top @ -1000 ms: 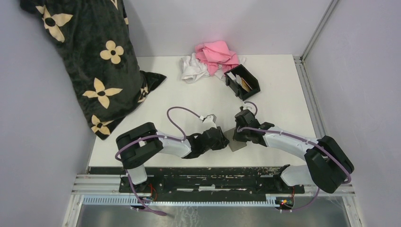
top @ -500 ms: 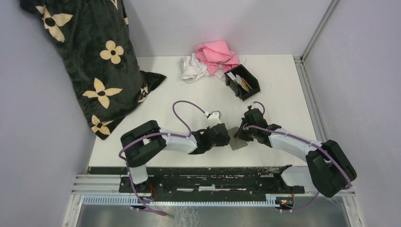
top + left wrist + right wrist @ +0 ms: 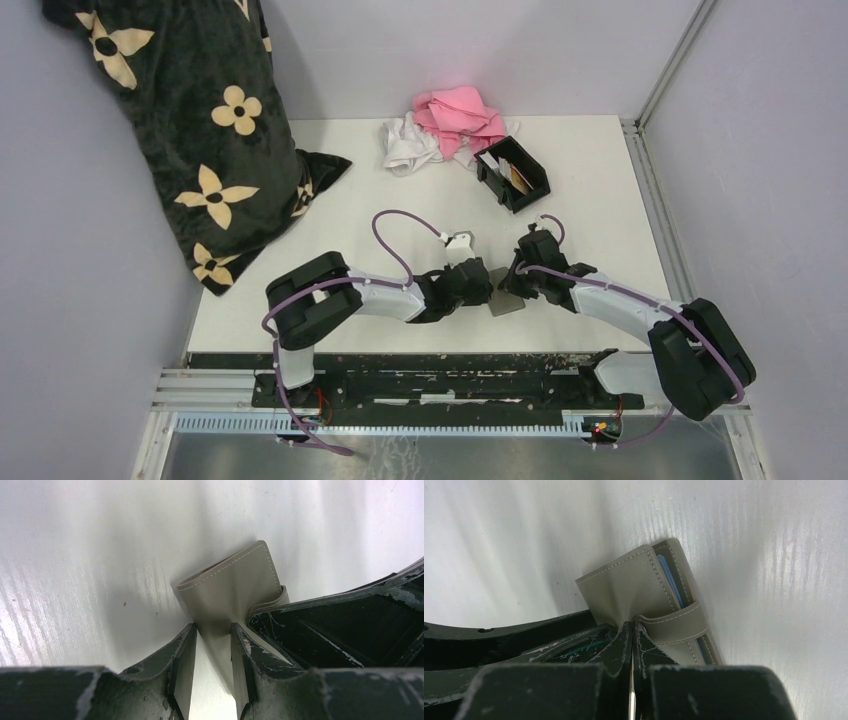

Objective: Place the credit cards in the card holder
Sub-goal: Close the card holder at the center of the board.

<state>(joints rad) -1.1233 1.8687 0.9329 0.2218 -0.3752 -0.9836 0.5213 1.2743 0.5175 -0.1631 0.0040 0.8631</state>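
Near the front of the tabletop, from above, my left fingers and right fingers meet at the grey wallet, well apart from the black box with its credit cards. My left wrist view shows those fingers half-closed on the wallet's fold. My right wrist view shows the others pinched tight on a flap, a light blue card tucked inside. Uneven pulling could slip either grip or spill that card.

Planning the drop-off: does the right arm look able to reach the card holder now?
Yes: the right gripper is already at the card holder. It is shut on this grey wallet, which the left gripper also grips.
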